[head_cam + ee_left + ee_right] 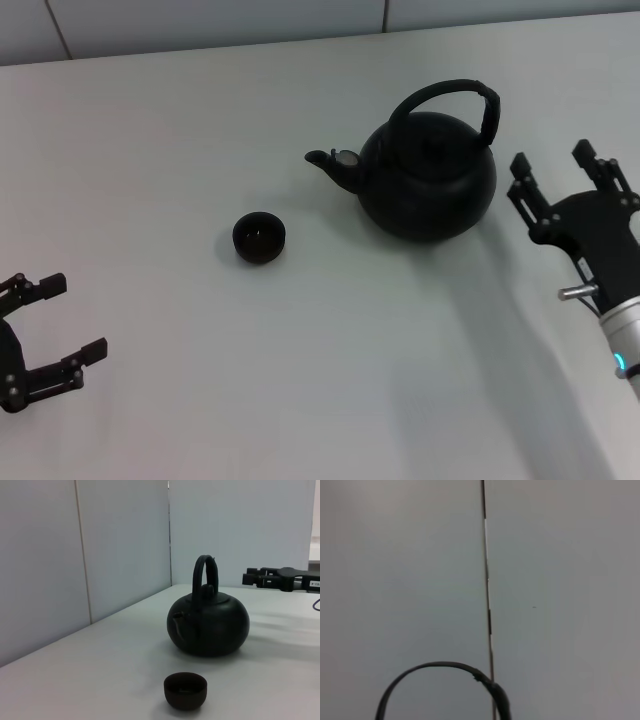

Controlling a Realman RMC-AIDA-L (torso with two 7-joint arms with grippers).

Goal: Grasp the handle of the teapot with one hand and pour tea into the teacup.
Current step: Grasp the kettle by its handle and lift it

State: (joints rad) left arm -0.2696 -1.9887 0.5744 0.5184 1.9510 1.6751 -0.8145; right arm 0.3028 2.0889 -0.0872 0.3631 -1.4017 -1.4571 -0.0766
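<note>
Right gripper (553,170) sits just beside the teapot (430,178), on its side away from the spout, w/ a small gap between; not touching. Fingers spread apart, nothing between them, tips pointing toward the far edge of the table (300,380). In the left wrist view the same gripper (250,577) shows behind and to the side of the pot, hanging at about handle height.

Teapot stands upright on the table, lid on. Handle (447,100) arches over the top, upright, its nearer end close to the right gripper's fingertips but apart. Spout (330,162) points away from the right gripper, toward the robot's left. In the right wrist view only the top of the handle's arc (440,667) shows, against a plain wall w/ a vertical seam.

Teacup (260,237) sits upright on the table beyond the spout from the right gripper, well apart from it and apart from the pot. Dark inside; can't tell contents.

Left gripper (55,320) is low at the table's near-left, fingers released and wide, holding nothing. Cup lies between it and the pot, nearer the pot.
</note>
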